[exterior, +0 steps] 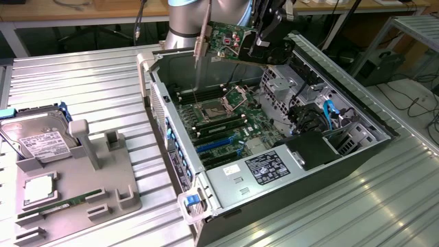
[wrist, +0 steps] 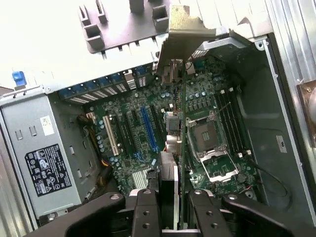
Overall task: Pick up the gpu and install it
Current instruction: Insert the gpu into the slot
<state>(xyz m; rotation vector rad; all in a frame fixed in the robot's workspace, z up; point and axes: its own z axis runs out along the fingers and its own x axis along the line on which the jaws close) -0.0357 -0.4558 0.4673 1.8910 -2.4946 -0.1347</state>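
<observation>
Wrist view: gripper [wrist: 170, 200] clamps gpu [wrist: 169, 170]; blue slot [wrist: 149, 129] beneath sits off-line, so we fear a misseat.

Lighting: bright, diffuse, from overhead.
Exterior view: the ribbed metal table [exterior: 384, 206] shows broad glare streaks, and the computer case [exterior: 336, 80] interior is partly in shadow. Wrist view: the surroundings outside the case are overexposed to near white, but the grey fixture [wrist: 118, 34] and the bracket end of the gpu [wrist: 177, 49] still show clearly. The motherboard [wrist: 128, 108] is evenly lit.
</observation>
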